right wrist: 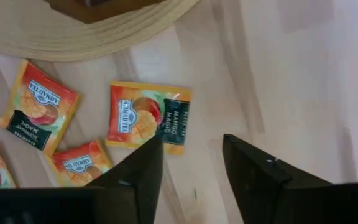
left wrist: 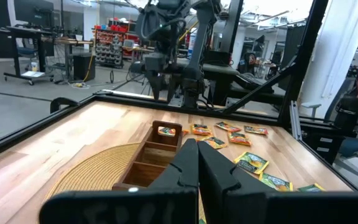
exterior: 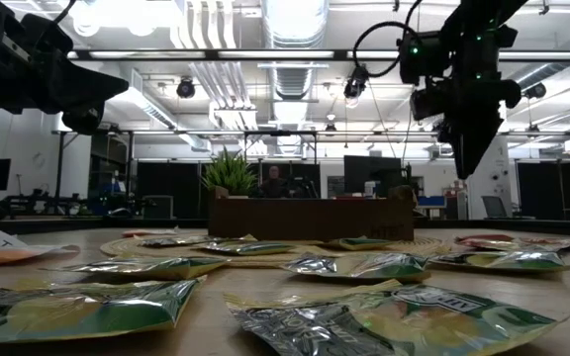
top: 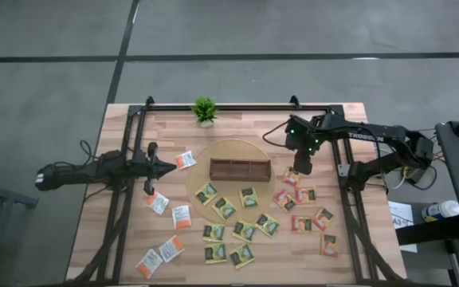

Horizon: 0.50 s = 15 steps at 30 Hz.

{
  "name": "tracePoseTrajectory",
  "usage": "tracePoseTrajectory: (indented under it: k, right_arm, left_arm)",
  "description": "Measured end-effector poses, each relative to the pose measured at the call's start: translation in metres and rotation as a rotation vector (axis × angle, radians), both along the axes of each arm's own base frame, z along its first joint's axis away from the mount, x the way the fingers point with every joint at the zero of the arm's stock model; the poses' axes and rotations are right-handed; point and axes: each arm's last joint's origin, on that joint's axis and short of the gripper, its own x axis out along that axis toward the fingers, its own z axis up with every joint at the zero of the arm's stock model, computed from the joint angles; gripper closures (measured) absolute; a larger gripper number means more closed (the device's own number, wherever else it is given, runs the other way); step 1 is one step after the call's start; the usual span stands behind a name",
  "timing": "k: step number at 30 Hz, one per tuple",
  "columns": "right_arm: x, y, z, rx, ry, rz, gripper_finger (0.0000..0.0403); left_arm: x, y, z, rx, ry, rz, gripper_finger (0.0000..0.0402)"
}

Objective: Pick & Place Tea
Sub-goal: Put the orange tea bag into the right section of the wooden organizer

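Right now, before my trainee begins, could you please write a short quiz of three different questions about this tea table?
1. True or false: the left gripper has its fingers shut.
2. Which sachets lie under the right gripper? A) red-orange mango sachets B) green-and-yellow sachets C) white-and-orange sachets
3. Fill in: the brown compartment tray rests on a round woven ____.

Key: 1 true; 2 A; 3 mat.

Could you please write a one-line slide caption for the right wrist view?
Right claw, open and empty, hovers above red-and-orange tea sachets beside the woven mat.
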Motion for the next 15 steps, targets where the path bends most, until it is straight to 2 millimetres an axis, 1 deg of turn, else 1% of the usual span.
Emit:
tracePoseTrajectory:
  k: [5, 7, 10, 15]
  right_arm:
    - [0.012, 0.005, -0.014, 0.006, -0.002, 0.038, 0.0209]
    - [0.014, 0.008, -0.021, 0.032, 0.005, 0.025, 0.0202]
    - [0.014, 0.014, -0.030, 0.074, 0.031, -0.014, 0.0192]
    - [0.012, 0.021, -0.042, 0.079, 0.034, -0.026, 0.0177]
  left_arm:
    - [0.000, 0.000, 0.000, 0.000, 0.000, 0.000, 0.0402]
    - [0.000, 0.000, 0.000, 0.000, 0.000, 0.000, 0.0402]
    - [0.000, 0.000, 0.000, 0.000, 0.000, 0.000, 0.0402]
    - [0.000, 0.000, 0.000, 0.000, 0.000, 0.000, 0.0402]
